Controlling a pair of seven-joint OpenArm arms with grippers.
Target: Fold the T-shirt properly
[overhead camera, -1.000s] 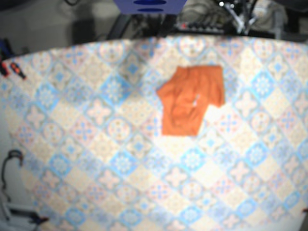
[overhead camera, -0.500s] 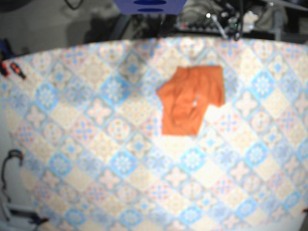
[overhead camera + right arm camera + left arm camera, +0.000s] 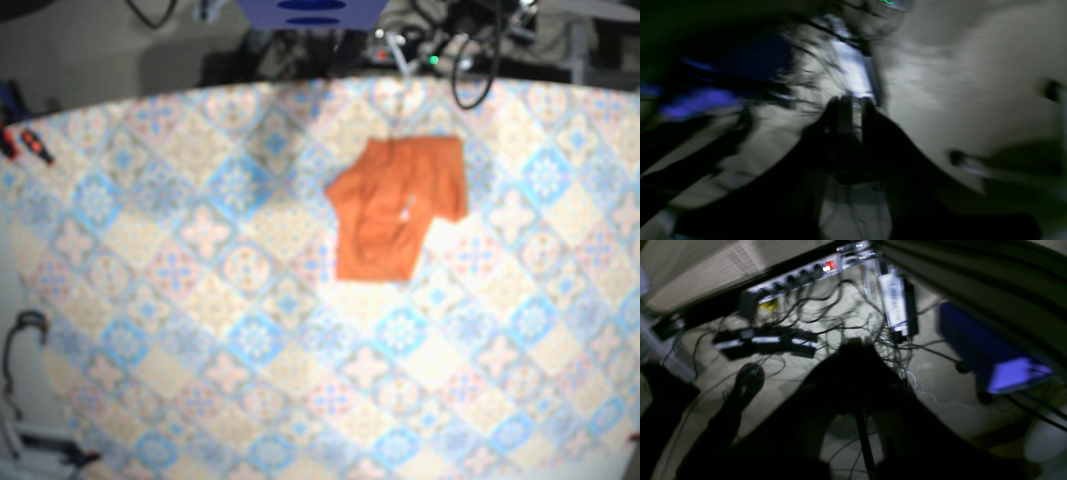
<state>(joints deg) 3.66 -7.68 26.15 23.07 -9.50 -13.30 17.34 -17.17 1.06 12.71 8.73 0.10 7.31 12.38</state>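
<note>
base view: only here do you see the t-shirt (image 3: 395,215) and the patterned table (image 3: 200,330); neither gripper is clearly visible in it.
left wrist view: points off the table at a power strip (image 3: 806,273), tangled cables (image 3: 840,316) and a blue box (image 3: 990,353) on the floor.
right wrist view: heavily blurred floor and a blue smear (image 3: 700,100); you get no cloth here either.
left gripper (image 3: 856,343): a dark silhouette whose tips seem to meet in one point, nothing held.
right gripper (image 3: 857,110): fingers nearly together, only a thin slit of light between them, nothing in it.
shirt place: toward 1 o'clock from the table's centre, lying flat.
shirt axis: long axis runs from about 1 o'clock down to 7 o'clock; a flap sticks out at 3 o'clock from its upper part.
edges: the far table edge is near the shirt's 12 o'clock side, where a dark cable loop (image 3: 470,75) hangs close but apart.
open room: you have broad bare cloth from 6 to 9 o'clock; red-handled screwdrivers (image 3: 25,145) sit well apart at the 9 o'clock edge.
</note>
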